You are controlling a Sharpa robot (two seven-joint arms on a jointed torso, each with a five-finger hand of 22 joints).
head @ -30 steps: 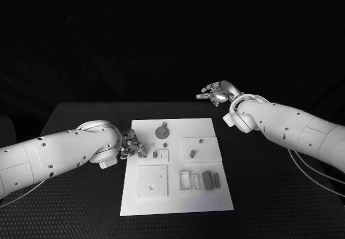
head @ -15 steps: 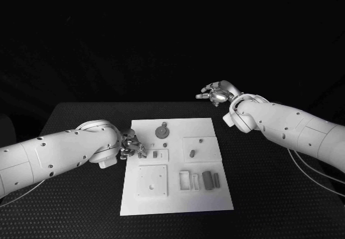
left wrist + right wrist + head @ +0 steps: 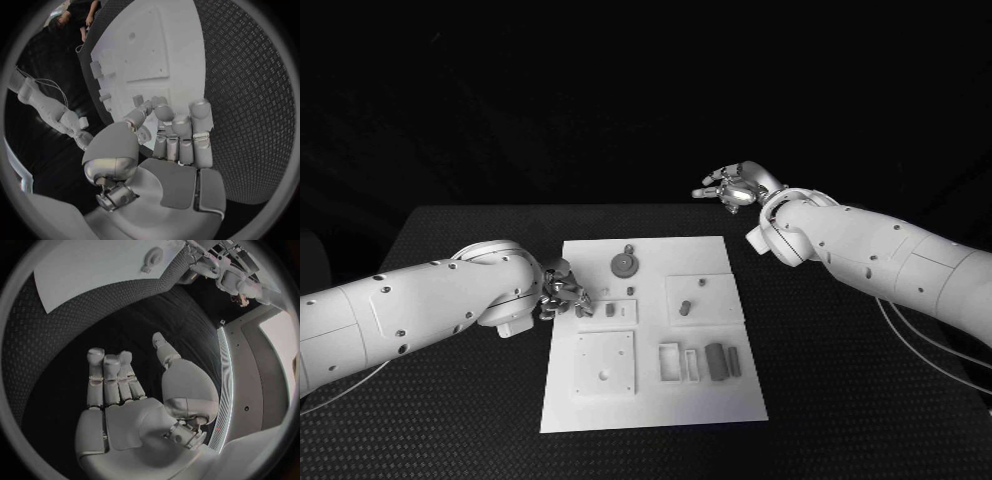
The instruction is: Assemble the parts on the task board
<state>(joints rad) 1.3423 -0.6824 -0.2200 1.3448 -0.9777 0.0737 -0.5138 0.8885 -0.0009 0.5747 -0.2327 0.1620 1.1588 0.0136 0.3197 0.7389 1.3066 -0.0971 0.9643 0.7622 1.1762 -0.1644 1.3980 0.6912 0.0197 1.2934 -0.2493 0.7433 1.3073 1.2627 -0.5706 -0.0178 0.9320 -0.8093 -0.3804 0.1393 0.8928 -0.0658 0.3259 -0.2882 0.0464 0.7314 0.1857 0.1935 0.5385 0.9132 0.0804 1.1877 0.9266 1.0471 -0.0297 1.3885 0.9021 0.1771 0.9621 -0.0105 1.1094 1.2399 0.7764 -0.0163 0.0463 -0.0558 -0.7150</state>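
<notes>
meanwhile the left hand sits at the board's left edge, fingers curled together, holding a small object; the right hand hovers beyond the board's far right corner, fingers apart.

left hand barely shifted at task board edge, nothing else moved
</notes>
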